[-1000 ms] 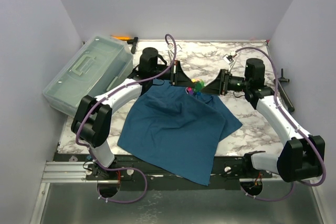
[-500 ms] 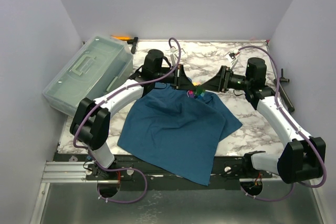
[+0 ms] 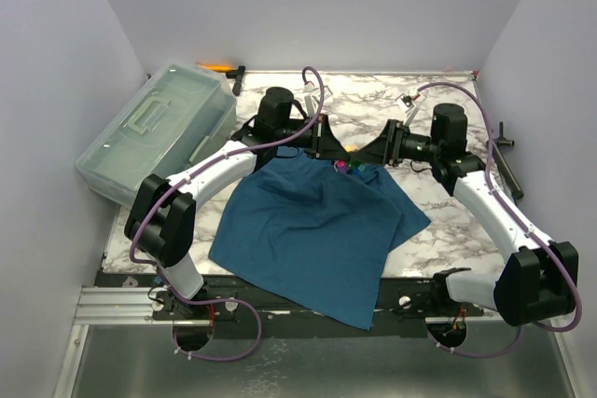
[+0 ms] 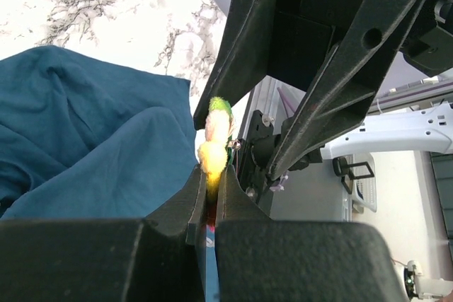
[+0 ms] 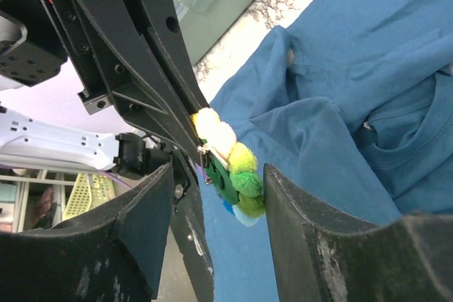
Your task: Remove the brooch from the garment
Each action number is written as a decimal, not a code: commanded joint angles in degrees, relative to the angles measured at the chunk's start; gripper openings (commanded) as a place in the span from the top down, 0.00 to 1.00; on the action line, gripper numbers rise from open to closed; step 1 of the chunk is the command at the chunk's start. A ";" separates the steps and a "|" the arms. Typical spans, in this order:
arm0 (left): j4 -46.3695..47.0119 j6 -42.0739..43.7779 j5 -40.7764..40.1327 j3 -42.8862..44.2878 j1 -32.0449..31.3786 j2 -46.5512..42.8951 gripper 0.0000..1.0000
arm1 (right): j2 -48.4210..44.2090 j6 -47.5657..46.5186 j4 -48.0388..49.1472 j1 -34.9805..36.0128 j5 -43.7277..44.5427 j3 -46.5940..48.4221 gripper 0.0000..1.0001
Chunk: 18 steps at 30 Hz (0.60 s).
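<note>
The brooch (image 3: 349, 167) is a cluster of small pompoms at the raised far edge of the dark teal T-shirt (image 3: 317, 230). My left gripper (image 4: 210, 167) is shut on the brooch (image 4: 214, 148), with yellow and green tufts sticking out past its tips. My right gripper (image 5: 219, 171) is open, and the brooch (image 5: 241, 175) sits between its fingers, close to the right one. In the top view the left gripper (image 3: 328, 148) and right gripper (image 3: 371, 154) face each other across the brooch. The T-shirt also shows in the left wrist view (image 4: 85, 139) and the right wrist view (image 5: 354, 90).
A clear plastic box (image 3: 154, 128) stands at the far left of the marble table (image 3: 438, 221). An orange-handled tool (image 3: 216, 67) lies behind it. A black tool (image 3: 505, 154) lies at the right edge. The shirt hangs over the table's near edge.
The left gripper has stayed shut on the brooch. The right gripper has barely moved. The two still stand close together around the brooch.
</note>
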 commanded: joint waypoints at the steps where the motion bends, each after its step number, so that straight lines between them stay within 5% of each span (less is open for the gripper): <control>1: -0.76 1.16 -1.07 2.02 -0.43 -1.13 1.00 | 0.80 -2.44 -2.58 0.55 3.63 0.92 0.45; 18: -1.35 1.69 -0.98 2.36 -0.58 -1.03 1.00 | 1.81 -3.58 -4.09 0.70 5.43 1.44 0.57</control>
